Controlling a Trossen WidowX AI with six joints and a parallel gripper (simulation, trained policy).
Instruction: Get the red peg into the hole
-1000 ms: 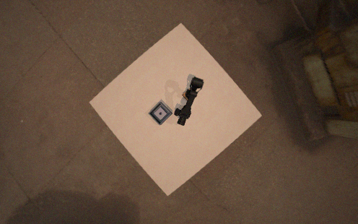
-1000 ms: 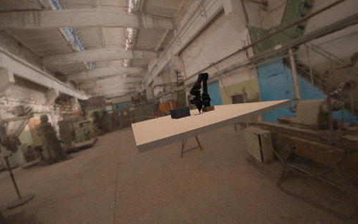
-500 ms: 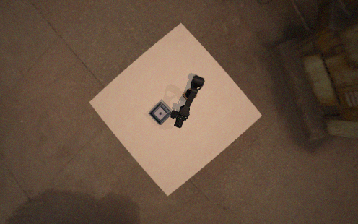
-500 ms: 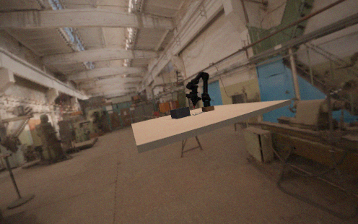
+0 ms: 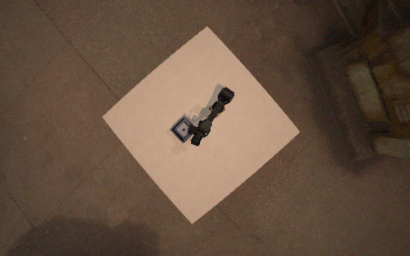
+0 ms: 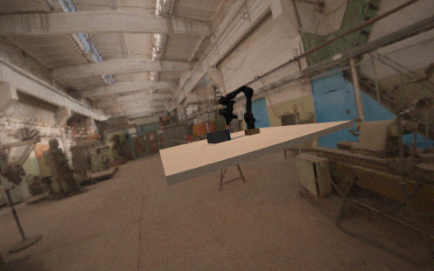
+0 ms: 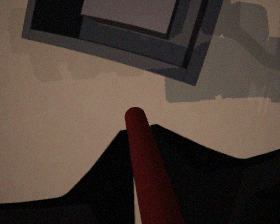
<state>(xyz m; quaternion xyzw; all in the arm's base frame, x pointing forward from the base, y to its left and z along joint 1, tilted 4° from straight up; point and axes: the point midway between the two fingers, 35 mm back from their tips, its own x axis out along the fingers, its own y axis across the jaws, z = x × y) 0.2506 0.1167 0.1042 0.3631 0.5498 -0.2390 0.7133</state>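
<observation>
The red peg [image 7: 150, 172] is between the closed fingers of my gripper [image 7: 139, 134] [image 6: 227, 122]. In the wrist view its rounded end sticks out past the fingertips, toward the box. In the exterior view a small bit of red shows below the fingers, above the table and close by the box. The open dark grey box [image 5: 176, 136] [image 6: 218, 136] [image 7: 106, 56] stands beside the gripper. The pale plate [image 5: 179, 130] [image 7: 133, 12] lies at its bottom, with a small dark hole [image 5: 183, 130] near its middle. In the wrist view the hole is out of frame.
The pale square table top [image 5: 151, 111] [image 6: 283, 135] carries the box and the arm's base [image 5: 226, 95] [image 6: 252, 131]. Grey shadows of the arm fall on the table beside the box. The box walls stand up around the plate.
</observation>
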